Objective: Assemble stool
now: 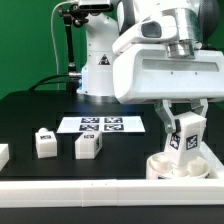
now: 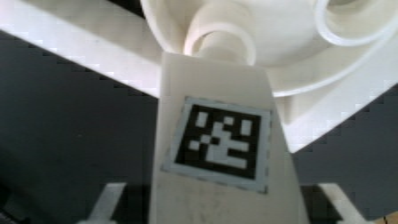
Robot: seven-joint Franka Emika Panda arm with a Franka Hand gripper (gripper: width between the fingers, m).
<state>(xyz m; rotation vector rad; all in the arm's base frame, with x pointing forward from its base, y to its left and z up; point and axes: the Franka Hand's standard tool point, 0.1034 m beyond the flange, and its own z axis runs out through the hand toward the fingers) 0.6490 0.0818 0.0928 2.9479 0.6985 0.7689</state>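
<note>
1. At the exterior view's four o'clock, the gripper [image 1: 186, 120] is clamped on the held leg [image 1: 187, 142]. Its jaws are drawn in narrow against the block's two sides.
2. The held leg stands close to upright, and its black-and-white tag [image 1: 184, 141] faces the camera.
3. Straight below, at five o'clock, the round seat [image 1: 160, 168] lies flat on the black table [image 1: 30, 110]. The held leg's lower end is right down on the seat. Whether it sits inside a socket, I cannot tell.
4. In the wrist view the held leg [image 2: 217, 100] fills the middle, and its tag [image 2: 221, 140] is sharp.
5. Also in the wrist view, the fingers [image 2: 107, 203] flank the block, one on each side. The leg's rounded far tip meets the seat [image 2: 285, 30].
6. Back in the exterior view, two loose legs rest on the table around eight o'clock. One [image 1: 45, 142] and the other [image 1: 88, 145] are near each other but apart, each with a tag showing.
7. At nine o'clock another white part [image 1: 3, 155] is cut off by the edge, with too little showing to name it.
8. The marker board [image 1: 105, 125] lies flat at the centre, just behind the loose legs. It is at six o'clock from the arm's white base [image 1: 100, 70].
9. A long white rail [image 1: 90, 195] runs along the six o'clock edge.
</note>
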